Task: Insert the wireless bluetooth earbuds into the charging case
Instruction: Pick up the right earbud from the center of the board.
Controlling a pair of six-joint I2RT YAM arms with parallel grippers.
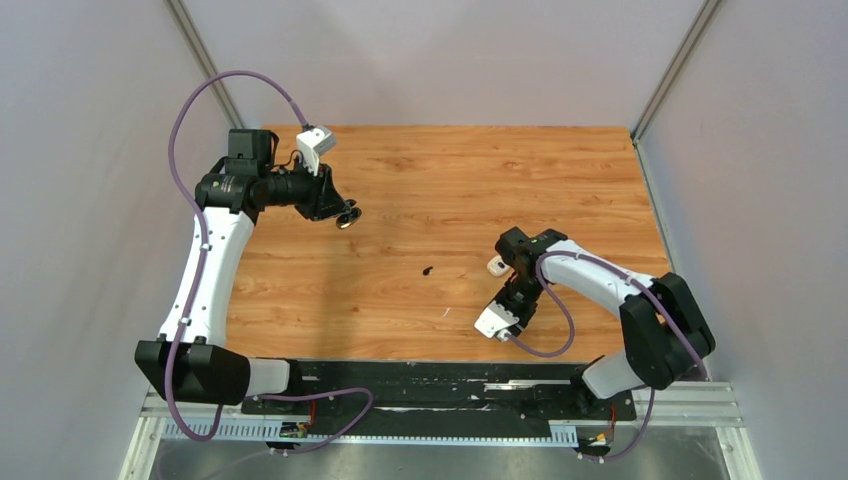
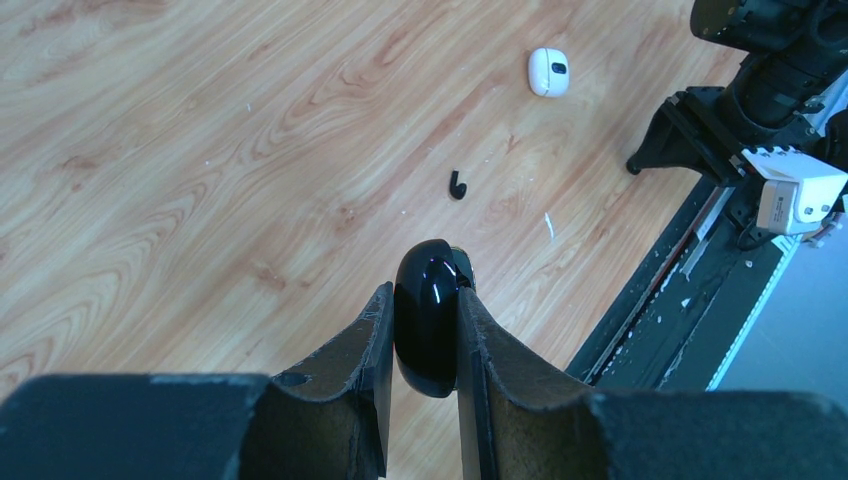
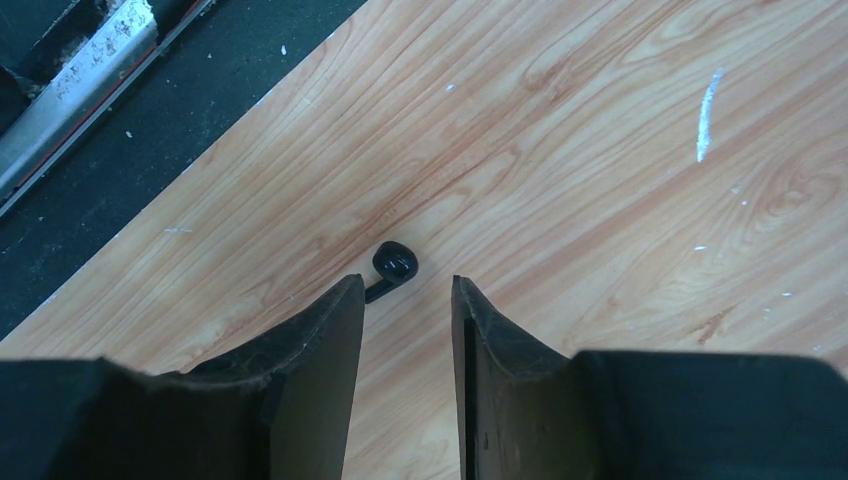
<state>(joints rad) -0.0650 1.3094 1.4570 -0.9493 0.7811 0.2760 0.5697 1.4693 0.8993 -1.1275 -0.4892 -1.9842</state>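
My left gripper (image 2: 425, 291) is shut on a glossy black rounded charging case (image 2: 427, 330) and holds it above the table at the back left (image 1: 347, 215). One tiny black earbud (image 2: 457, 185) lies on the wood near the table's middle (image 1: 427, 270). My right gripper (image 3: 407, 282) is open and low over the table near its front edge. Another black earbud (image 3: 394, 265) lies just beyond its left fingertip (image 3: 352, 287). A small white rounded case (image 2: 548, 72) with a dark spot lies beside the right arm (image 1: 495, 265). No white earbuds show.
The black mounting rail (image 1: 450, 385) runs along the table's near edge and shows at the top left of the right wrist view (image 3: 120, 120). Grey walls enclose the wooden table (image 1: 480, 190) on three sides. A small white streak (image 1: 446, 312) marks the wood.
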